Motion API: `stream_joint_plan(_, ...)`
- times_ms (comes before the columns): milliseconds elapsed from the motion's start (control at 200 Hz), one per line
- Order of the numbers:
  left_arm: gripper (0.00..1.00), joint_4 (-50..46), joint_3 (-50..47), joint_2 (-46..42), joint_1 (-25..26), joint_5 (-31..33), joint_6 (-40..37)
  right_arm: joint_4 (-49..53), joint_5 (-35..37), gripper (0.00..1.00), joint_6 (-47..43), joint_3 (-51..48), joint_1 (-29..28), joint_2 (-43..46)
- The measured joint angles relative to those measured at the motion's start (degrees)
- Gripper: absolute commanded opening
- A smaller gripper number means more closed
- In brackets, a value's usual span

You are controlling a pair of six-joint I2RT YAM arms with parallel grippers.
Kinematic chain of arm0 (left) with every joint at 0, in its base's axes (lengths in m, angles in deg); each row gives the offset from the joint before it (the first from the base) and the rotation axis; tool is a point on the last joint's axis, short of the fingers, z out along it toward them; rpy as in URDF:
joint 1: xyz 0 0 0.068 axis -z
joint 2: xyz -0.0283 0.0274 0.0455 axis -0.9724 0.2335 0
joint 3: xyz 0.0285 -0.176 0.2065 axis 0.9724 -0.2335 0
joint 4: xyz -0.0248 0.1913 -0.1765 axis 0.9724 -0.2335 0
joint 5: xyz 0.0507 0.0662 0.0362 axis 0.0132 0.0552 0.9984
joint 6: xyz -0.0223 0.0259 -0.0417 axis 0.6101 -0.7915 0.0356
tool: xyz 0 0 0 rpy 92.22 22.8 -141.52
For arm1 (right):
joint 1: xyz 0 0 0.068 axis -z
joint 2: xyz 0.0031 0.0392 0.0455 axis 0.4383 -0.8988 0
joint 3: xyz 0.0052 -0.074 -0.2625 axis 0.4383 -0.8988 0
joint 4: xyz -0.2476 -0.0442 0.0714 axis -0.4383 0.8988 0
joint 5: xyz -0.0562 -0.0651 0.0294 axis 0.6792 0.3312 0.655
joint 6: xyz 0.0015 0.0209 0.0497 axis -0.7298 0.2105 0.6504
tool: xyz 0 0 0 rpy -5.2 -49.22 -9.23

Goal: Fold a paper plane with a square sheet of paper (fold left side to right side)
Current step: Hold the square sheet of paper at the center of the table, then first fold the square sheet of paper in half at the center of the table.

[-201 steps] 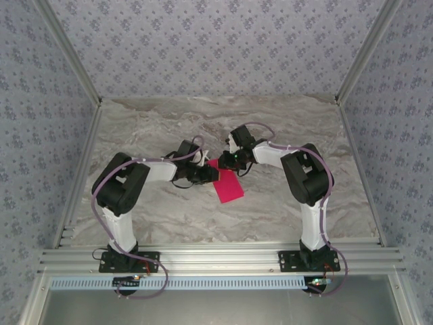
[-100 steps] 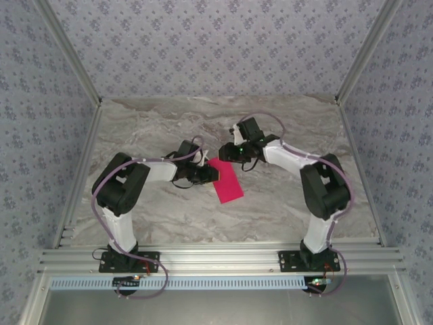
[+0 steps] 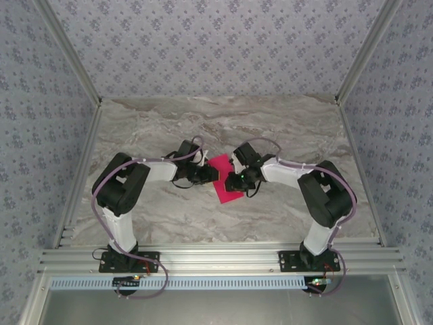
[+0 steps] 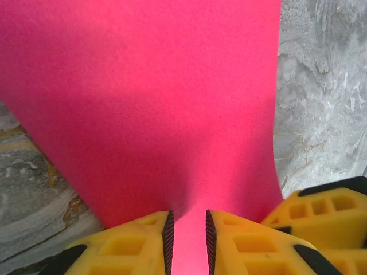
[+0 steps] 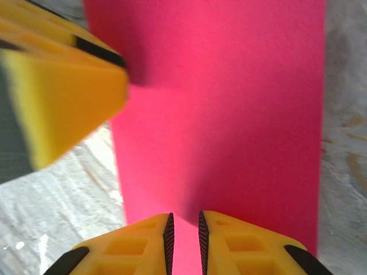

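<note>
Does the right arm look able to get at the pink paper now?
Likely yes: the right gripper sits on the pink paper, jaws nearly together at its edge; the left gripper is on the paper too.

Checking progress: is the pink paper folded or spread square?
Folded: the pink paper shows a narrow rectangle, not a square, from above.

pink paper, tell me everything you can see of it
The pink paper is thin, plain, bright magenta and matte, a narrow rectangle lying slanted at the middle of the marble-look table. The left pincer and right pincer each appear to rest on the paper from opposite sides, jaws nearly together; the sheet seems to bow up toward them.
</note>
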Motion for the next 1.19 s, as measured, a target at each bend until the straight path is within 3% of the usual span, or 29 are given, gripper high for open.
stream_joint_plan(255, 0.29, -2.1, 1.4, 0.0, 0.4, 0.3, 0.0, 1.0, 0.9, 0.23, 0.2, 0.4, 0.2, -1.4)
stream_joint_plan(854, 0.29, -6.6, 5.5, 1.9, 0.4, 1.3, -1.5, 2.4, 1.5, 0.22, -0.2, 1.3, 0.2, -1.9)
stream_joint_plan(1194, 0.29, -8.9, 12.0, 5.6, -3.7, 3.3, -4.6, 2.5, 1.7, 0.22, -0.5, 1.3, 0.2, -1.9)
